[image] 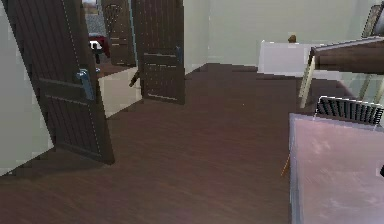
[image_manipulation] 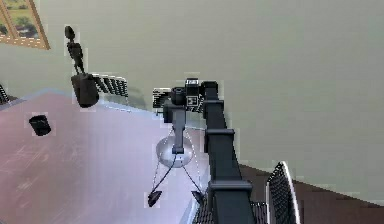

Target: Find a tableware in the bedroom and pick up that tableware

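Observation:
My arm (image_manipulation: 222, 150) rises from the arm side view's bottom edge over a glossy pale table (image_manipulation: 80, 170). The gripper (image_manipulation: 176, 190) has its dark body by the white marker squares (image_manipulation: 205, 90), and two thin fingers (image_manipulation: 158, 188) spread down toward the table's near edge. A small clear round vessel (image_manipulation: 175, 152), like a glass bowl, sits right at the gripper over the tabletop. I cannot tell whether the gripper holds anything. A small dark cup (image_manipulation: 40, 124) stands on the table toward the left. A dark slim figurine on a rounded base (image_manipulation: 82, 85) stands behind it.
Wire-backed chairs stand at the table's far side (image_manipulation: 110, 86) and right end (image_manipulation: 283, 192). A framed picture (image_manipulation: 22, 25) hangs top left. In the forward view, the table corner (image: 335, 165) is at the right, dark doors (image: 65, 75) (image: 160, 50) at the left, and brown floor (image: 200, 130) lies between.

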Motion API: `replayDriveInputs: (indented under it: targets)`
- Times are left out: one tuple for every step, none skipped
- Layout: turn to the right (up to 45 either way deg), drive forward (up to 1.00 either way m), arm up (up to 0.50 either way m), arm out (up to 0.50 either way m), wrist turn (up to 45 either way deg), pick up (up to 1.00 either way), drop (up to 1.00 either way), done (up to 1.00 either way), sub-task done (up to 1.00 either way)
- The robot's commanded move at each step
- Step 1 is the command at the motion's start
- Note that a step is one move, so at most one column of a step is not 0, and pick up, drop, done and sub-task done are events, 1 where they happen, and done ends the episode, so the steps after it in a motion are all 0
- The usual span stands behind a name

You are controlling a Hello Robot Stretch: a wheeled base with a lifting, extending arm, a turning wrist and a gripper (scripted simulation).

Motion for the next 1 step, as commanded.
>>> replayDriveInputs:
  targets:
    - [0.0, 0.0, 0.0, 0.0, 45.0, 0.0, 0.0, 0.0, 0.0]
